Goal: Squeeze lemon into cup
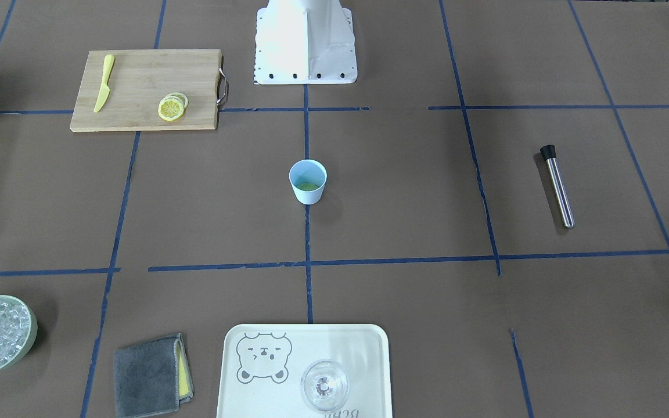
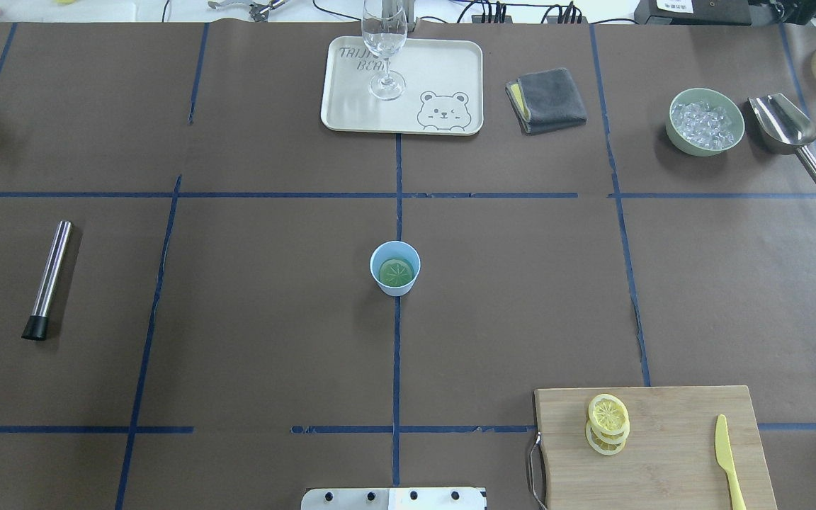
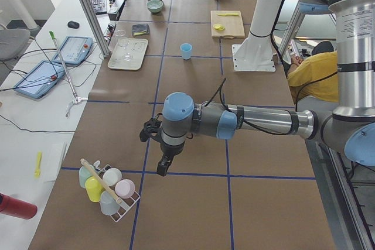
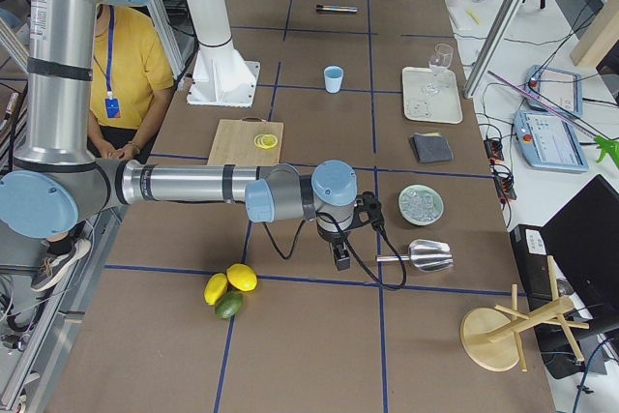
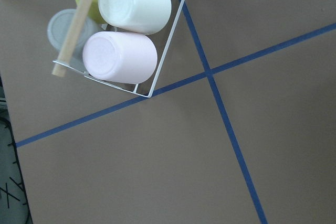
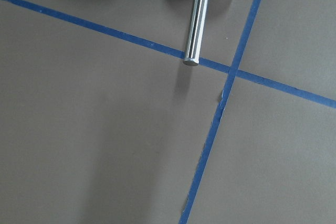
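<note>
The light-blue cup [image 2: 394, 268] stands upright at the table's centre, also in the front-facing view [image 1: 308, 183]. A round greenish slice lies in its bottom. Lemon slices [image 2: 608, 421] lie stacked on a wooden cutting board [image 2: 670, 460] near the robot's right, also in the front-facing view [image 1: 172, 107]. My left gripper [image 3: 166, 165] hangs over the table's left end next to a rack of cups; I cannot tell if it is open. My right gripper [image 4: 340, 258] hangs over the right end near a metal scoop; I cannot tell if it is open. Neither wrist view shows fingers.
A yellow plastic knife [image 2: 728, 460] lies on the board. A tray [image 2: 351, 106] with a clear glass [image 2: 384, 42], a grey cloth [image 2: 547, 99], a bowl of ice [image 2: 705, 122], a metal scoop [image 2: 787, 131] and a steel muddler [image 2: 49, 278] lie around. Whole lemons and a lime [image 4: 228, 289] sit at the right end.
</note>
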`<state>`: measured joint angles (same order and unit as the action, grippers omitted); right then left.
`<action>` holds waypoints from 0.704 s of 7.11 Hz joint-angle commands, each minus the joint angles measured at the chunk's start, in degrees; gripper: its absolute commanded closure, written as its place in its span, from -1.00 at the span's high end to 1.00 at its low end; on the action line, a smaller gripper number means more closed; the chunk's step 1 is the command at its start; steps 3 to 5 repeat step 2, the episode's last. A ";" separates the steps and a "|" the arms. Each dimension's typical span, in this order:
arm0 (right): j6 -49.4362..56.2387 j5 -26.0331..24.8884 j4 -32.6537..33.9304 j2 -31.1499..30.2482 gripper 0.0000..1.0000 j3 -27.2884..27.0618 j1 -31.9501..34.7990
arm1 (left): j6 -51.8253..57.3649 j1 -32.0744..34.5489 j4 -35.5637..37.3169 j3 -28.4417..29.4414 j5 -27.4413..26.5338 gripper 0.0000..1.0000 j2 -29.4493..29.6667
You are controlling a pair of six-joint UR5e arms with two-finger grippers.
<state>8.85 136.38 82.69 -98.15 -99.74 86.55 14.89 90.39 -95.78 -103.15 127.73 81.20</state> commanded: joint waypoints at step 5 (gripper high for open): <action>-5.66 -1.46 -0.43 0.24 1.00 -0.28 0.02 | -0.03 -2.41 -0.54 2.42 2.61 1.00 5.01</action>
